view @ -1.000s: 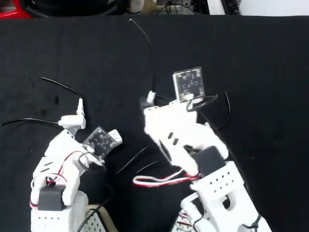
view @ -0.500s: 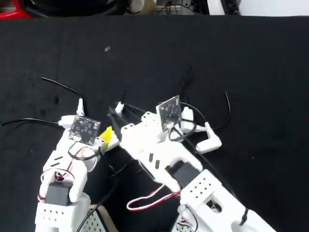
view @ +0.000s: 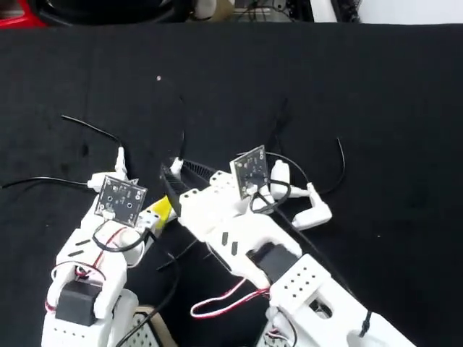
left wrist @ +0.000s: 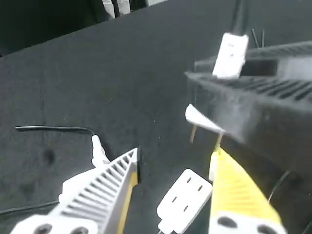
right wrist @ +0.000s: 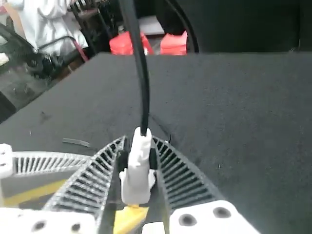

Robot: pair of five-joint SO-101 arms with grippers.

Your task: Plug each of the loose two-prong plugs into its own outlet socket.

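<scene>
Far left on the black table (view: 376, 87), a loose white plug (view: 120, 156) lies flat with a thin black cord (view: 90, 128) trailing left. Just near of it is a white connector body (view: 101, 182) on its own cord; plug or socket, can't tell.

The left gripper (left wrist: 174, 156) is just right of these, raised over the table, jaws part open. Its white ribbed finger (left wrist: 109, 183) is on one side and its yellow finger (left wrist: 234, 195) on the other. A white outlet socket (left wrist: 185, 200) lies flat on the table between the two fingers, slots facing up, not gripped.

Next to the right, the right gripper (right wrist: 139, 146) tip comes in close to the left gripper. Its dark ribbed fingers (left wrist: 253, 92) are pinched narrow on a white two-prong plug (right wrist: 135, 170). A black cable (right wrist: 138, 73) runs out of the plug's back end. In the left wrist view the prongs (left wrist: 193, 133) stick out below the dark fingers, pointing down. They are above and apart from the white outlet socket, one prong just beside the yellow fingertip. The plug is not inserted.

Further right, beside the right arm's wrist, a small white cord end (view: 279, 173) lies on the table. An angled white connector (view: 315, 212) lies nearer and right of it. Both are on black cords and nothing holds them.
</scene>
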